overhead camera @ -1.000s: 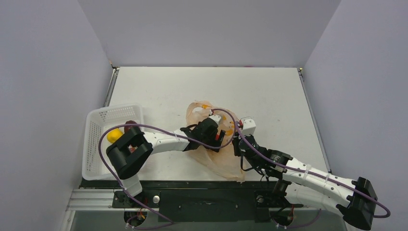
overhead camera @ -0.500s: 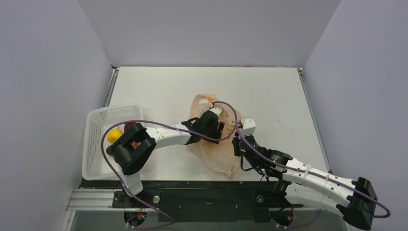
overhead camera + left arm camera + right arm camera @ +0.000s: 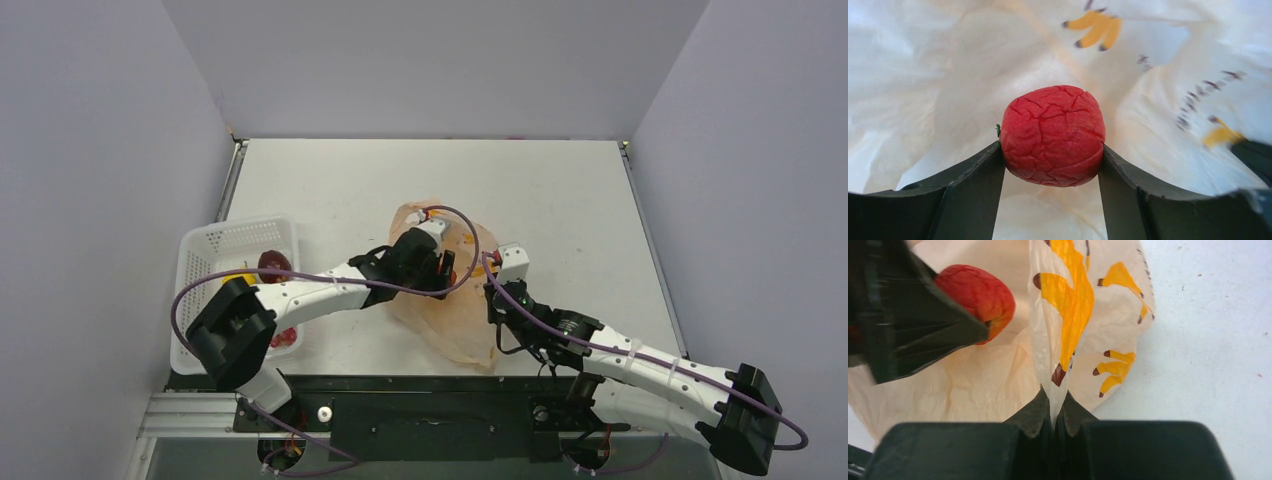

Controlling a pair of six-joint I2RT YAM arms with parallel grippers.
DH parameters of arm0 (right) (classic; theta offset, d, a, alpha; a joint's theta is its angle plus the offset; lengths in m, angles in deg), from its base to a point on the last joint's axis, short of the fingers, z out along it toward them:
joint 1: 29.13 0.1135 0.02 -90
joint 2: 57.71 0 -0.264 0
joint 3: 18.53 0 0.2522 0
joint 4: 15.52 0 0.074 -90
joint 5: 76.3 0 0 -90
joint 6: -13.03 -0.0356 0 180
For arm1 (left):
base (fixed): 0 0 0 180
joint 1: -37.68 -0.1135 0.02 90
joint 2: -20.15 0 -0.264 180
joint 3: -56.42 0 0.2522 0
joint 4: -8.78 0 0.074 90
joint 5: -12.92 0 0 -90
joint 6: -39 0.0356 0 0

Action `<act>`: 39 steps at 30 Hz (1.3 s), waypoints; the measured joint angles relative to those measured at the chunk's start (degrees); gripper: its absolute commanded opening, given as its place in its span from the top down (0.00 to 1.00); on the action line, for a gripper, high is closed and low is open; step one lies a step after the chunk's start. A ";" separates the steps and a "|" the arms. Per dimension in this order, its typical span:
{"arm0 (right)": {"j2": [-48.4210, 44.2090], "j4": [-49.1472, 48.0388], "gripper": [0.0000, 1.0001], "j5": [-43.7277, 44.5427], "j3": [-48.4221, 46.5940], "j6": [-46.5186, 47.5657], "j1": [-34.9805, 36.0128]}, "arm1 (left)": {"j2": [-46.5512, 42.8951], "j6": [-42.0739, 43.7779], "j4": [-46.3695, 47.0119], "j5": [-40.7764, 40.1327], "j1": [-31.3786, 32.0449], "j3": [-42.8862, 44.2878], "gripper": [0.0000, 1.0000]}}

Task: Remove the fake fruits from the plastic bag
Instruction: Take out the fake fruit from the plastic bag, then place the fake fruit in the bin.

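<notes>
The peach-orange plastic bag [image 3: 455, 320] lies crumpled at the table's middle. Inside its mouth my left gripper [image 3: 1051, 147] is shut on a bright red, wrinkled fake fruit [image 3: 1053, 135], one finger pressed on each side. The right wrist view shows the same fruit [image 3: 980, 290] against a left finger [image 3: 923, 325]. My right gripper [image 3: 1053, 407] is shut on a fold of the bag's rim [image 3: 1055, 360] with yellow prints, holding it up. From above, the left gripper [image 3: 440, 268] sits in the bag and the right gripper [image 3: 492, 285] at its right edge.
A white mesh basket [image 3: 215, 245] stands at the left edge, holding a dark red round fruit [image 3: 272, 263] and a red cluster [image 3: 285, 338]; the left arm's elbow overhangs it. Bare table lies beyond the bag and to its right.
The left jaws narrowed onto the red fruit, then held. The left arm's elbow swung down and left, and its gripper shifted slightly up-left within the bag. The right arm stayed put.
</notes>
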 measured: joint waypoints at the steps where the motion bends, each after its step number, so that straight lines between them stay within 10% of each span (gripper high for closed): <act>1: 0.02 0.00 1.00 0.44 0.00 -0.11 -0.07 | -1.97 -0.42 0.00 0.74 -0.13 -0.76 0.98; 21: 4.13 0.07 1.00 3.41 -0.11 -1.57 -1.25 | -41.46 -1.68 -8.68 17.53 -23.61 -13.14 1.00; 39: 6.43 0.37 1.00 2.16 -3.45 0.33 -2.38 | -48.68 -10.25 -30.53 -39.47 -33.03 -18.82 1.00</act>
